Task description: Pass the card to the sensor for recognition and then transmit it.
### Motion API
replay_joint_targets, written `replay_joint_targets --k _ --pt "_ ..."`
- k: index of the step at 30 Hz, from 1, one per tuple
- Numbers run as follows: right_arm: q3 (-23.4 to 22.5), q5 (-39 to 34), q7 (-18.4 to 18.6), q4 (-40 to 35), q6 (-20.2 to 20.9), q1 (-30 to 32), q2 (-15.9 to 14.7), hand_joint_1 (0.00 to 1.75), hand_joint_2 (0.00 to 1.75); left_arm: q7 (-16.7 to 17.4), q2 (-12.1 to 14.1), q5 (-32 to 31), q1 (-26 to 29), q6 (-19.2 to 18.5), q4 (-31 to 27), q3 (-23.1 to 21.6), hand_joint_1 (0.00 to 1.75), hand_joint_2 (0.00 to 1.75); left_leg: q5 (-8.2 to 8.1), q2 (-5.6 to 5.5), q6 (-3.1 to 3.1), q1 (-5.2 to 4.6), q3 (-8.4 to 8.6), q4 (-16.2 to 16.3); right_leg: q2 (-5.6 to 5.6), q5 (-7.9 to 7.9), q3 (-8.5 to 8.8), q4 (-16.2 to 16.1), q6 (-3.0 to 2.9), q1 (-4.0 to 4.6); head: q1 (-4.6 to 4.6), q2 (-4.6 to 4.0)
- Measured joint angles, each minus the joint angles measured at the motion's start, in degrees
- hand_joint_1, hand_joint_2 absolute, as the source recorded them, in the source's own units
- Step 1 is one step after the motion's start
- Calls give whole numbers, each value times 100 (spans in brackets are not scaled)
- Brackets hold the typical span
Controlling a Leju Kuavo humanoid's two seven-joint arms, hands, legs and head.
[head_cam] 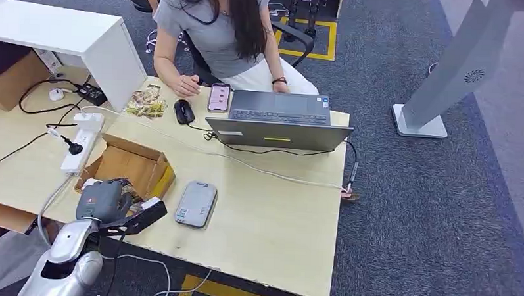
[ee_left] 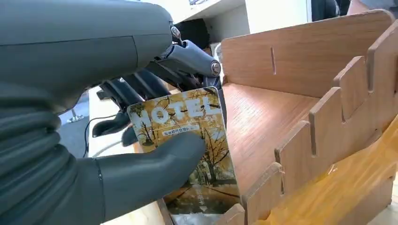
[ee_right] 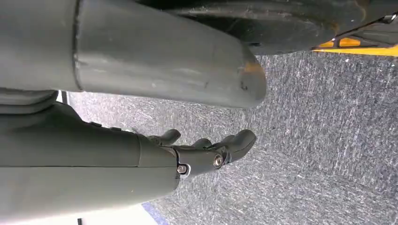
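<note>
One card (ee_left: 187,140) is pinched by the left hand (ee_left: 141,140) in the box (head_cam: 130,166); lift straight (no tilt), then carry toward the sensor (head_cam: 196,203) at 3 o'clock. Right hand (ee_right: 206,150) hangs empty, fingers loosely apart.

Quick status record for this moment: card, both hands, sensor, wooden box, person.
card: hotel card, pinched by the left hand between thumb and fingers
card position: at the slotted wooden box, low end between its dividers
sensor: grey reader flat on the table, right of the box, nothing on it
right hand: hangs over grey carpet, holding nothing, fingers loosely curled
person: seated behind the laptop
</note>
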Motion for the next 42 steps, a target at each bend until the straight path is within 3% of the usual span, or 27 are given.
replay_joint_targets --k 15,32,42 --pt "4 -2 -2 0 22 0 0 0 0 0 -7 50 -88 15 -33 -7 175 175 0 -1 0 0 1 1 -1 0 -14 0 0 0 0 0" --pt "11 -7 -96 -37 52 -3 -26 0 0 -13 166 -20 -2039 -125 7 -411 175 175 7 -1 -2 0 -1 3 0 8 -2 2 -2 0 0 0" --pt "11 -7 -96 -55 55 -3 -28 0 0 -11 210 -26 -2251 -129 81 -507 175 175 7 1 -2 0 -2 3 2 7 -5 2 -1 0 0 0"
